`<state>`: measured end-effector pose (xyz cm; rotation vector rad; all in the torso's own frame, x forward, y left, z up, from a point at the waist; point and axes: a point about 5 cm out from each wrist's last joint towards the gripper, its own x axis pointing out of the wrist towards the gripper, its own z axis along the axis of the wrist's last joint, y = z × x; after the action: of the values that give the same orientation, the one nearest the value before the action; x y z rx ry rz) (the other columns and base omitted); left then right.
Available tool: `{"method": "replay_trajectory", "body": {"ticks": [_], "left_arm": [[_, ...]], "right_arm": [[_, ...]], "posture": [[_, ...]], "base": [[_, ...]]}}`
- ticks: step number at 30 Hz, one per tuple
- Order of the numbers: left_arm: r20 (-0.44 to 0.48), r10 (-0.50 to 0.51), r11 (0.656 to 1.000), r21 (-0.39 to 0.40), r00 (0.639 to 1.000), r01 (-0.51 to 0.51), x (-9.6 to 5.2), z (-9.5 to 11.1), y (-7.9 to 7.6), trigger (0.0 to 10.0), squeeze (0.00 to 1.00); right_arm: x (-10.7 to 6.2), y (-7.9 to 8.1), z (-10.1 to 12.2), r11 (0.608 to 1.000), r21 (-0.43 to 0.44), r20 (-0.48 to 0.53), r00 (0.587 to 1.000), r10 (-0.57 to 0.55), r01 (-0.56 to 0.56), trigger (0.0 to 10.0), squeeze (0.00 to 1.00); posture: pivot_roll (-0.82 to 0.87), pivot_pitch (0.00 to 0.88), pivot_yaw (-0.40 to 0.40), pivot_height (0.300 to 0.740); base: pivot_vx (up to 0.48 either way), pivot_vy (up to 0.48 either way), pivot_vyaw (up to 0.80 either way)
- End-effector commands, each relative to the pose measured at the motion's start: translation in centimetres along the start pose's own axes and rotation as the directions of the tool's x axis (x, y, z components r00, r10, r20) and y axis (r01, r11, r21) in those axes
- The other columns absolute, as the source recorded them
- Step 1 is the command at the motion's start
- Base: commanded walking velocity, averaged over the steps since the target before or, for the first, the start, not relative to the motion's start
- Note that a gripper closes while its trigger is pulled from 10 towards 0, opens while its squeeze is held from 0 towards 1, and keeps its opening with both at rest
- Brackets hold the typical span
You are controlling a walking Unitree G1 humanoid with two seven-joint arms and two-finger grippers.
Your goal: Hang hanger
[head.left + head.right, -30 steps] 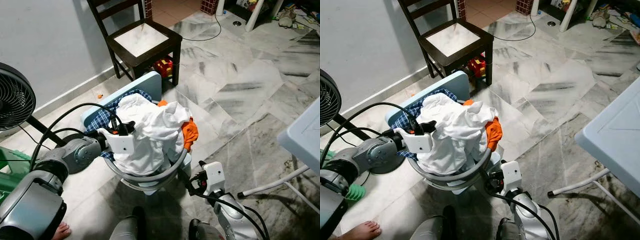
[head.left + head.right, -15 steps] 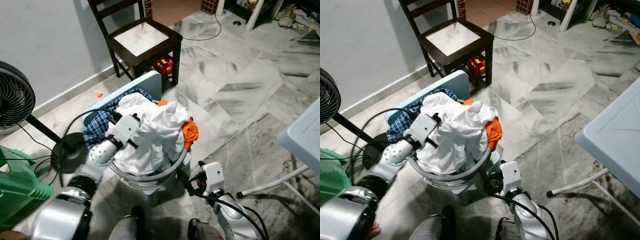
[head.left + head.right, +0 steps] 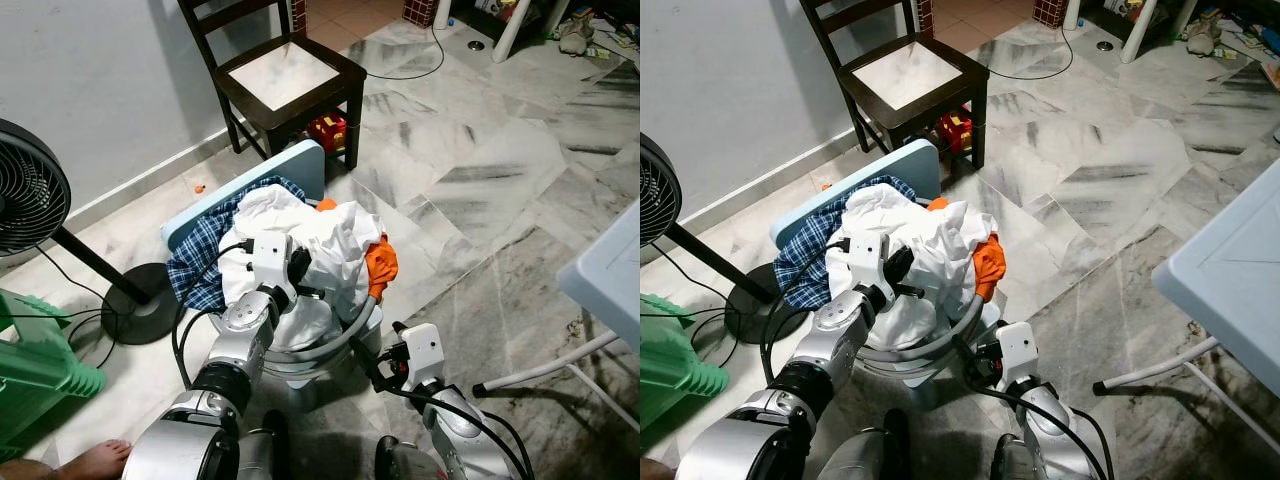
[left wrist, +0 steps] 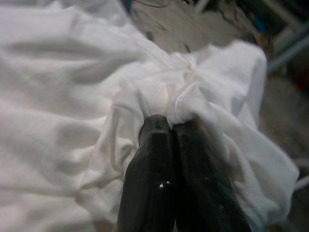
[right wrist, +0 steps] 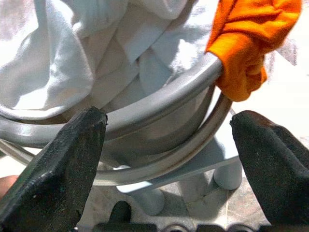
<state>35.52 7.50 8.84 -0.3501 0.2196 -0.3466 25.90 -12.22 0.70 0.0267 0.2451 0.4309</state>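
A grey laundry basket [image 3: 345, 338] sits on the marble floor [image 3: 480, 190] at the middle of the head view, heaped with clothes. A white garment [image 3: 320, 250] lies on top, an orange cloth [image 3: 381, 262] hangs over the rim at about 3 o'clock of the heap, and a blue checked shirt [image 3: 205, 262] spills out at 9 o'clock. A light blue board [image 3: 290, 170] leans behind the basket at 11 o'clock.

The left gripper [image 4: 171, 126] is on the white garment at the middle of the heap. Its two black fingers [image 4: 154, 164] are pressed together with a fold of white cloth bunched and pinched at their tips. The right gripper [image 5: 169, 125] waits low at 5 o'clock of the basket, just outside the rim, its fingers [image 5: 58, 169] spread wide with nothing between them; the grey rim and the orange cloth show in the gap.

I cannot make out a hanger among the clothes.

A dark wooden chair [image 3: 285, 80] stands at 12 o'clock, with a red toy [image 3: 327, 132] under it. A black standing fan [image 3: 30, 200] is at 9 o'clock, a green plastic thing [image 3: 35, 360] at 8 o'clock, and a white table edge [image 3: 610, 270] at 3 o'clock. A person's bare foot [image 3: 100, 462] shows at 7 o'clock.
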Motion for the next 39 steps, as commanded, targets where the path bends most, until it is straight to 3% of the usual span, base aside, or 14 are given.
{"method": "replay_trajectory", "body": {"ticks": [1, 7, 11, 12, 13, 15, 16, 18, 19, 20, 23, 26, 33, 39], "left_arm": [[-0.01, 0.047, 0.994, -0.094, 0.999, -0.047, 0.1, 0.0, 0.1, 0.0, 0.0], [0.013, 0.127, 0.95, -0.29, 0.992, -0.117, 0.6, 1.0, -0.2, 0.0, 0.0], [-0.01, 0.05, 0.991, -0.125, 0.999, -0.051, 0.5, 0.5, -1.3, 0.0, 0.0], [-0.023, -0.012, 1.0, 0.0, 1.0, 0.012, 0.4, 0.3, -1.9, 3.0, 0.0], [-0.043, -0.077, 0.986, 0.147, 0.996, 0.083, 0.3, 0.0, -2.5, 10.0, 0.0], [-0.081, -0.18, 0.919, 0.342, 0.98, 0.197, -0.1, -0.6, -3.4, 10.0, 0.0], [-0.081, -0.18, 0.919, 0.342, 0.98, 0.197, -0.1, -0.6, -3.4, 10.0, 0.0], [-0.082, -0.243, 0.849, 0.464, 0.967, 0.253, -0.5, -0.6, -3.7, 10.0, 0.0], [-0.085, -0.275, 0.793, 0.543, 0.958, 0.276, -0.9, -0.5, -3.7, 10.0, 0.94], [-0.09, -0.269, 0.785, 0.556, 0.959, 0.272, -1.0, -0.4, -3.4, 10.0, 1.0], [-0.104, -0.296, 0.722, 0.627, 0.95, 0.294, -1.5, -0.2, -3.1, 10.0, 1.0], [-0.104, -0.295, 0.704, 0.648, 0.95, 0.29, -1.7, -0.2, -3.0, 10.0, 1.0], [-0.16, -0.346, 0.506, 0.798, 0.924, 0.328, -3.5, 0.9, -1.6, 10.0, 1.0], [-0.175, -0.392, 0.425, 0.836, 0.903, 0.347, -4.8, 2.1, -0.2, 10.0, 1.0]], "right_arm": [[-0.5, 0.3, -0.8, 1.0, 0.002, -0.024, 1.0, 0.006, -0.006, 10.0, 0.0], [-0.4, 0.3, -0.8, 1.0, 0.0, -0.023, 1.0, 0.008, -0.008, 10.0, 0.0], [-0.3, 0.5, -0.7, 1.0, 0.002, -0.021, 1.0, 0.013, -0.013, 10.0, 0.0], [-0.3, 0.6, -0.8, 1.0, 0.003, -0.021, 1.0, 0.014, -0.014, 10.0, 0.0], [-0.3, 0.7, -0.8, 1.0, 0.004, -0.023, 1.0, 0.014, -0.014, 10.0, 0.0], [-0.2, 0.8, -0.9, 1.0, 0.006, -0.024, 1.0, 0.016, -0.015, 10.0, 0.0], [-0.2, 0.8, -0.9, 1.0, 0.006, -0.024, 1.0, 0.016, -0.015, 10.0, 0.0], [-0.2, 1.0, -0.9, 1.0, 0.009, -0.024, 1.0, 0.017, -0.017, 10.0, 0.0], [-0.2, 1.0, -0.9, 1.0, 0.011, -0.024, 1.0, 0.017, -0.016, 10.0, 0.0], [-0.2, 1.1, -1.0, 1.0, 0.013, -0.024, 1.0, 0.015, -0.015, 10.0, 0.0], [-0.2, 1.1, -1.0, 1.0, 0.015, -0.024, 1.0, 0.013, -0.012, 10.0, 0.0], [-0.2, 1.1, -1.0, 1.0, 0.015, -0.024, 1.0, 0.012, -0.011, 10.0, 0.0], [-0.3, 0.5, -1.0, 1.0, 0.014, -0.024, 1.0, 0.002, -0.002, 10.0, 0.0], [-0.2, 0.5, -1.0, 1.0, 0.011, -0.029, 1.0, 0.008, -0.008, 10.0, 0.0]], "posture": [[-0.02, 0.262, 0.052, 0.74], [-0.02, 0.263, 0.052, 0.74], [-0.01, 0.268, 0.057, 0.74], [-0.01, 0.269, 0.059, 0.74], [-0.01, 0.269, 0.061, 0.74], [-0.01, 0.27, 0.062, 0.74], [-0.01, 0.27, 0.062, 0.74], [-0.01, 0.269, 0.069, 0.74], [-0.01, 0.269, 0.07, 0.74], [0.0, 0.268, 0.074, 0.74], [0.0, 0.265, 0.079, 0.74], [0.0, 0.265, 0.079, 0.74], [0.0, 0.259, 0.078, 0.74], [0.01, 0.256, 0.078, 0.74]], "base": [[0.0, 0.0, 0.0], [0.0, 0.0, 0.0], [0.0, 0.0, 0.0], [0.0, 0.0, 0.0], [0.0, 0.0, 0.0], [0.0, 0.0, 0.0], [0.0, 0.0, 0.0], [0.0, 0.0, 0.0], [0.0, 0.0, 0.0], [0.0, 0.0, 0.0], [0.0, 0.0, 0.0], [0.0, 0.0, 0.0], [0.0, 0.0, 0.0], [0.0, 0.0, 0.0]]}}
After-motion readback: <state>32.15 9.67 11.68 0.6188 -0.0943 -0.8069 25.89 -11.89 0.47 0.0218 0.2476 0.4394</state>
